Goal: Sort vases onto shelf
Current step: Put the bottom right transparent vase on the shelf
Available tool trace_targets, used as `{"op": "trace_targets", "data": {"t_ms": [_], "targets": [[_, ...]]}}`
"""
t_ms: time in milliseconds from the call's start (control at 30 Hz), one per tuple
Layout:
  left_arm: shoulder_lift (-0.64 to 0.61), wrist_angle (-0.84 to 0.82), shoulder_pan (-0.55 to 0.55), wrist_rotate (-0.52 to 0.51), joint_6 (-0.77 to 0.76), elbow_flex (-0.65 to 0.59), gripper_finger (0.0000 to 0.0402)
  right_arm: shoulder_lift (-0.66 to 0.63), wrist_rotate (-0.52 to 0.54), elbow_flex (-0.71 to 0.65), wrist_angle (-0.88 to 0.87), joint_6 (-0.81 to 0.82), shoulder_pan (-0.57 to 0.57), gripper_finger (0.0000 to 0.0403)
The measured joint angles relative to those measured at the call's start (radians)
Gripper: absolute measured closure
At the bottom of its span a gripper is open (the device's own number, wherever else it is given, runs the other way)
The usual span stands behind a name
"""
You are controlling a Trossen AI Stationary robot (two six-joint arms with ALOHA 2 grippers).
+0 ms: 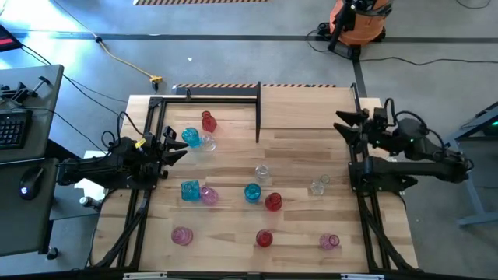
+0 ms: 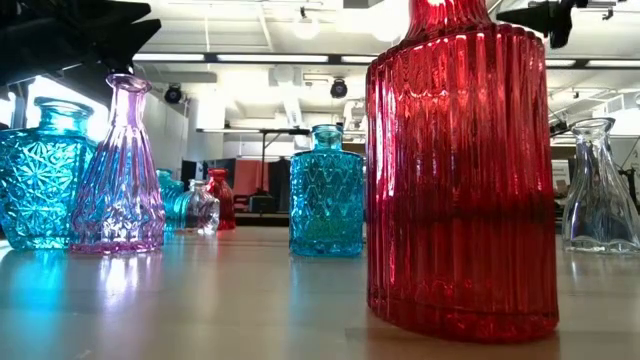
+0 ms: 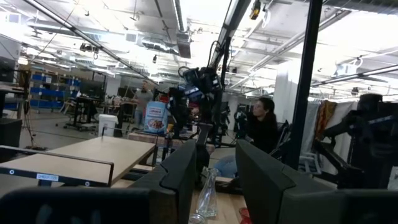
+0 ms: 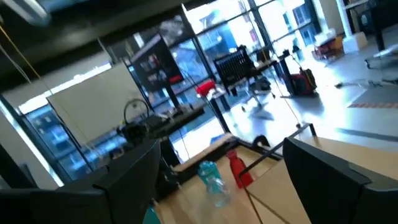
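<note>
Red ribbed vase (image 2: 460, 170) fills the low view, neck cropped; both end effectors gape empty, left (image 1: 177, 148), right (image 1: 342, 123).

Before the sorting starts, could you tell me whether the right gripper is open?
Open: the right gripper shows a wide empty gap between its fingers.

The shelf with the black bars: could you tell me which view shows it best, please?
The high view shows the whole shelf from above, three vases on it. The right wrist view catches a corner with three vases; the left wrist view an edge; the low view hardly any.
</note>
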Motion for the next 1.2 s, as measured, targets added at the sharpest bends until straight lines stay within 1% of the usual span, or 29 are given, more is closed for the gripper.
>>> {"op": "trace_targets", "data": {"t_ms": [100,200,300,467,567,700,867,1000,1100,1200], "targets": [[0.000,0.004,0.000,-0.026,0.000,0.000,0.0296,0.061,0.000,0.087,-0.102,0.007,0.000,0.0081],[0.000,0.010,0.000,-0.029,-0.023,0.000,0.0296,0.117,0.000,0.165,-0.204,0.044,0.000,0.0081],[0.000,0.045,0.000,-0.043,-0.127,0.000,0.0296,0.174,0.013,0.239,-0.315,0.106,0.000,0.0081],[0.000,0.110,0.000,-0.121,-0.306,0.000,0.0296,0.275,0.040,0.361,-0.523,0.245,0.000,0.0081],[0.000,0.109,0.000,-0.123,-0.372,0.000,0.0296,0.338,0.037,0.428,-0.636,0.330,0.000,0.0081],[0.000,0.105,0.000,-0.119,-0.442,0.004,0.0296,0.416,0.000,0.506,-0.761,0.406,0.000,0.0081],[0.008,0.105,0.000,-0.088,-0.406,0.066,0.0295,0.492,-0.034,0.565,-0.845,0.426,0.000,0.0081],[0.035,0.081,0.000,-0.056,-0.360,0.156,0.0295,0.534,-0.052,0.582,-0.880,0.428,0.000,0.0081],[0.067,-0.009,0.000,-0.050,-0.356,0.239,0.0296,0.552,-0.110,0.580,-0.903,0.431,0.000,0.0081],[0.114,-0.114,0.000,-0.050,-0.356,0.327,0.0295,0.574,-0.156,0.579,-0.978,0.490,0.000,0.0081]]}}
